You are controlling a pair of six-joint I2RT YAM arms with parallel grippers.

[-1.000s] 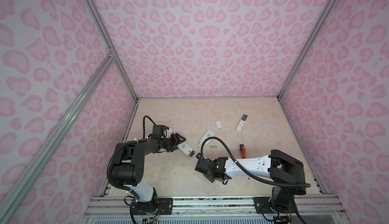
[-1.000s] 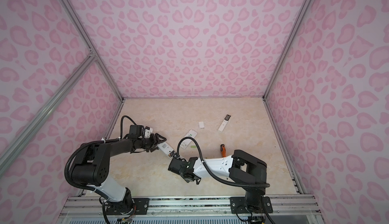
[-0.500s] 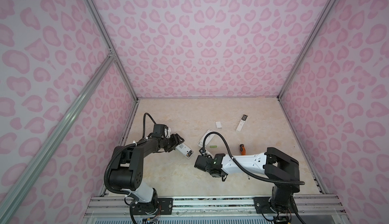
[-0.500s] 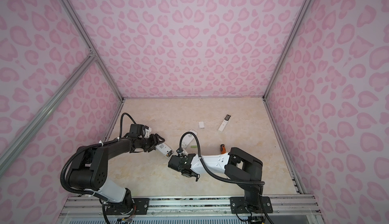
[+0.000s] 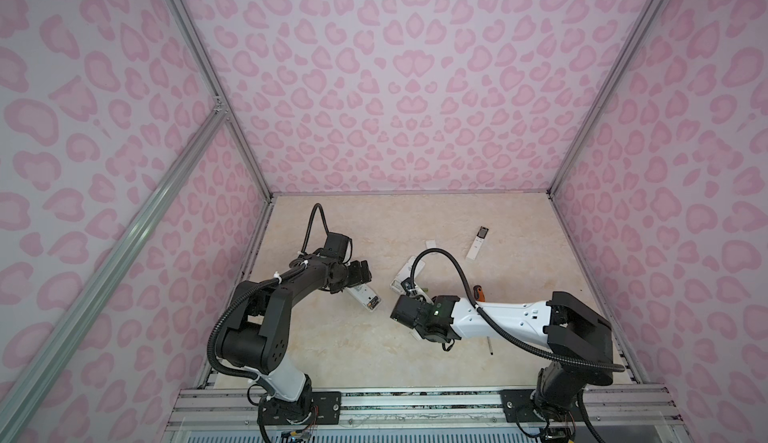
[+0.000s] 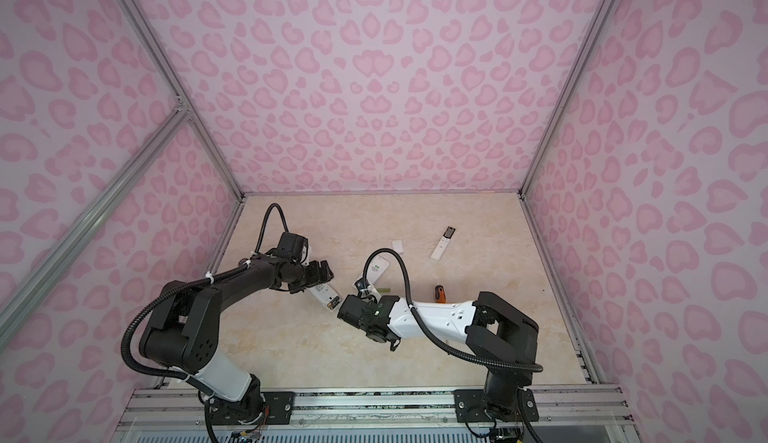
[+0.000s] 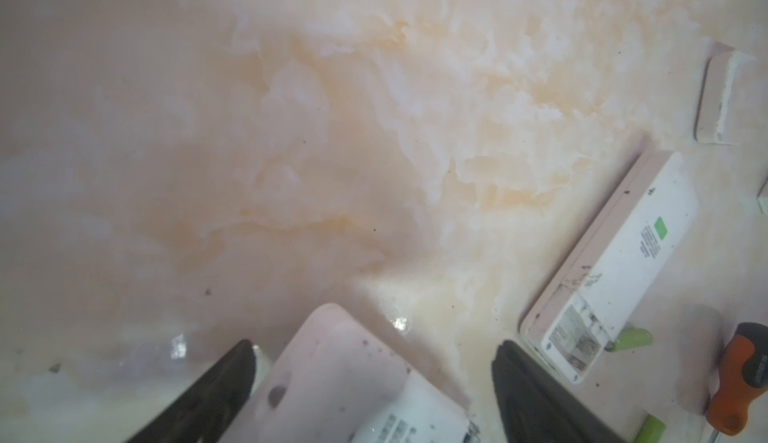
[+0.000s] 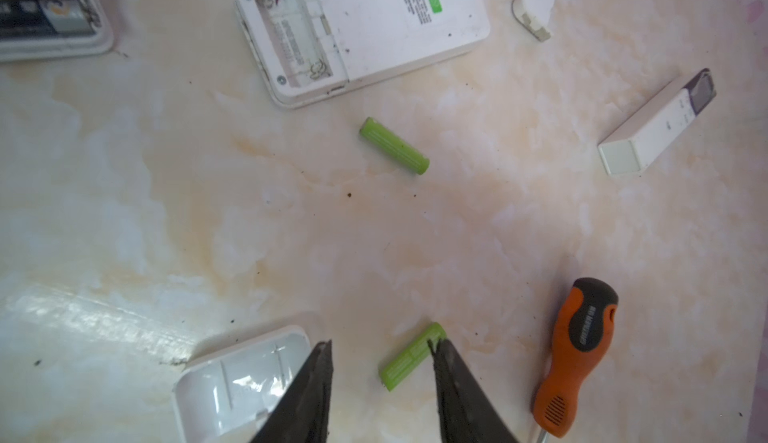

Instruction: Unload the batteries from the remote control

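Pink heart-print walls enclose a cream marbled tabletop (image 5: pixel 332 349), described with the far wall as 12 o'clock. Near the centre lies a wide white remote (image 8: pixel 374 17), back up, its battery bay open and empty. At its 5 o'clock, 1 lime-green battery (image 8: pixel 394 145) rests loose on the table. The other lime-green battery (image 8: pixel 409 357) lies further toward 6 o'clock, at 9 o'clock of an orange-handled screwdriver (image 8: pixel 577 353). The right gripper (image 8: pixel 380 349) hovers low over this cell with its 2 dark fingers apart; the cell sits between them, 1 end right beside a fingertip, not clamped. An upturned white cover (image 8: pixel 241 378) lies just beside that gripper. At 9 o'clock of the centre, the left gripper (image 7: pixel 374 349) is spread wide on either side of the left-hand remote (image 7: pixel 353 382), with clear gaps, holding nothing. The right wrist view shows dark shapes with an orange spot in that remote's open bay, probably batteries not yet taken out. A slim white remote (image 5: pixel 477 243) and a small white cover (image 5: pixel 431 245) lie toward 1 o'clock. The batteries should handle as light, rigid, smooth cylinders that roll and can squirt from a pinch. They are best gripped across mid-barrel, with the fingers square to their length. Seated cells likely need 1 end levered up first.
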